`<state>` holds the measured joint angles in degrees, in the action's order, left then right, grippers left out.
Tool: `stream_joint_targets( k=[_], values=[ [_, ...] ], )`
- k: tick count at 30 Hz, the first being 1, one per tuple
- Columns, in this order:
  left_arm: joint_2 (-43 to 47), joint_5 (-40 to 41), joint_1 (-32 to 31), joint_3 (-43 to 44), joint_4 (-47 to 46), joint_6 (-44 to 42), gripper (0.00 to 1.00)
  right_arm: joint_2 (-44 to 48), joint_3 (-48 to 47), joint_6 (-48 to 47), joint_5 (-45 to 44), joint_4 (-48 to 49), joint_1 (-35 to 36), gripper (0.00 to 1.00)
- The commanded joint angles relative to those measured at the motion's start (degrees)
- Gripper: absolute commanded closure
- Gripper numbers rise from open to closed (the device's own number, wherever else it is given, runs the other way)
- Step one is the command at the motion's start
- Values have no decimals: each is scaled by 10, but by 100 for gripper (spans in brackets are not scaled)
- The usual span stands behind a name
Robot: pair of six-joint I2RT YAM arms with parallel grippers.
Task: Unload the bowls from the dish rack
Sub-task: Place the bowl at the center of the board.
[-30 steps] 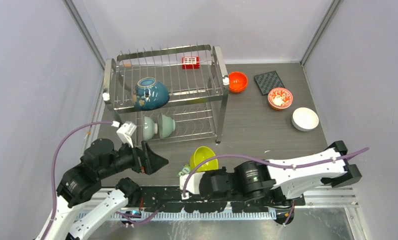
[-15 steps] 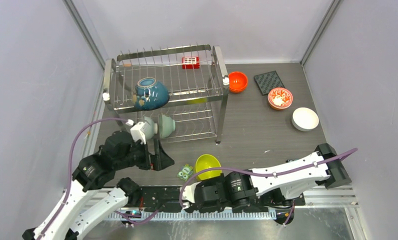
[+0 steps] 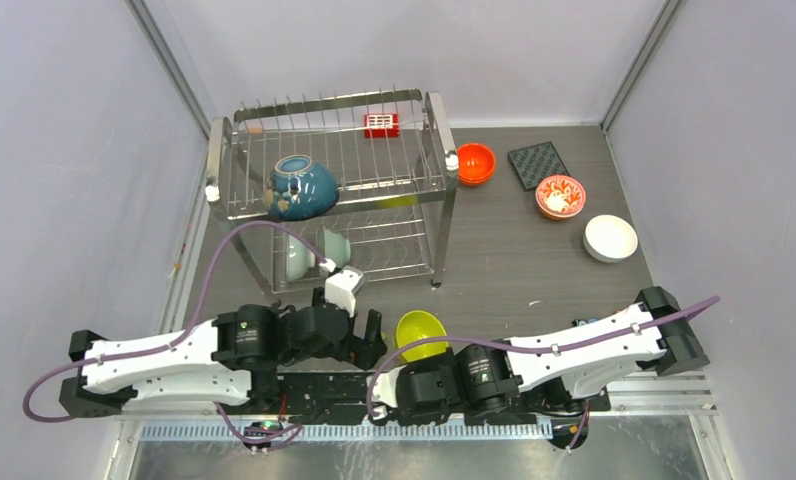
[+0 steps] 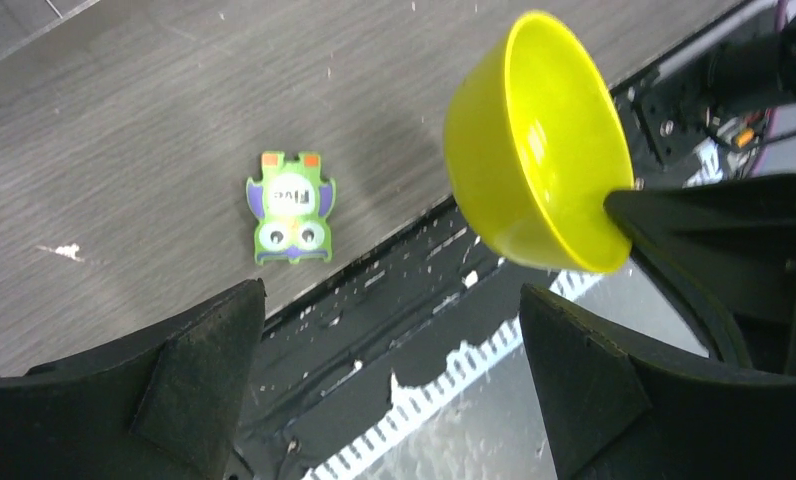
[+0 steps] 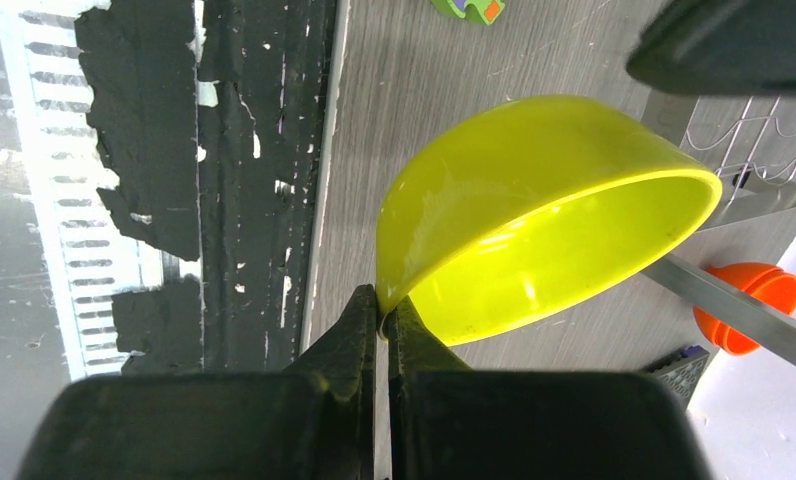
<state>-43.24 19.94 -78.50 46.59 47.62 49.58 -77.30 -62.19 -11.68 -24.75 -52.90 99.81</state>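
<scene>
I'm pinching the yellow bowl (image 5: 534, 200) by its rim, right end effector (image 5: 382, 310) clamped tight; left end effector (image 4: 389, 330) is hanging wide open, empty.

The left wrist view's bottom edge cuts off the left fingers (image 4: 164, 400), and the right gripper (image 4: 626, 203) hides part of the rim of the yellow bowl (image 4: 534, 140). In the right wrist view a bar of the rack (image 5: 774, 325) crosses the orange bowl (image 5: 764, 283), and the top edge clips the sticker (image 5: 469, 8).
</scene>
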Motion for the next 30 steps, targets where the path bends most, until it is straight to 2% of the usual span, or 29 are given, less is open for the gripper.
stream_joint_targets(
  k=[1, 10, 14, 23, 27, 30],
  values=[
    [-15, 93, -12, 16, -76, 34, 0, 36, 1, 0, 6, -3, 7, 99],
    [-47, 97, -12, 9, -144, 52, 0, 25, 1, -23, 3, -15, 33, 99],
    [-63, 94, -12, 11, -138, 65, 2, 22, -2, -37, -22, -13, 39, 99],
    [-124, 56, -12, 40, -125, 63, 15, 7, -11, -66, -57, -25, 49, 99],
    [-150, 47, -13, 55, -108, 57, 24, 2, -15, -77, -66, -31, 50, 99],
    [-162, 46, -13, 62, -98, 54, 34, -1, -18, -82, -72, -34, 50, 99]
  ],
)
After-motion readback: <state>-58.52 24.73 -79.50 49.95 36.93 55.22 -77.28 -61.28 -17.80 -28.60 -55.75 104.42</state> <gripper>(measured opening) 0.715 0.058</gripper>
